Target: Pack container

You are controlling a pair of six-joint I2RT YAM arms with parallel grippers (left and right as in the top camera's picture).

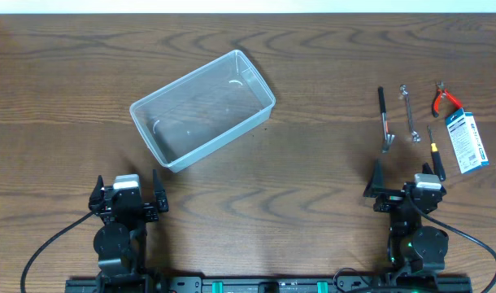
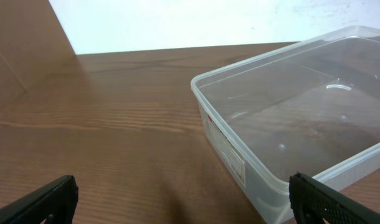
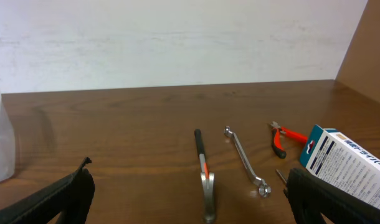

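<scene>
The clear plastic container lies empty on the table left of centre, turned at an angle; it also shows in the left wrist view. At the right lie a small hammer, a wrench, red-handled pliers, a screwdriver and a blue-and-white packet. The right wrist view shows the hammer, wrench, pliers and packet. My left gripper is open and empty, below the container. My right gripper is open and empty, just below the tools.
The wooden table spans the view, with a white wall beyond its far edge. Cables run from both grippers towards the front edge.
</scene>
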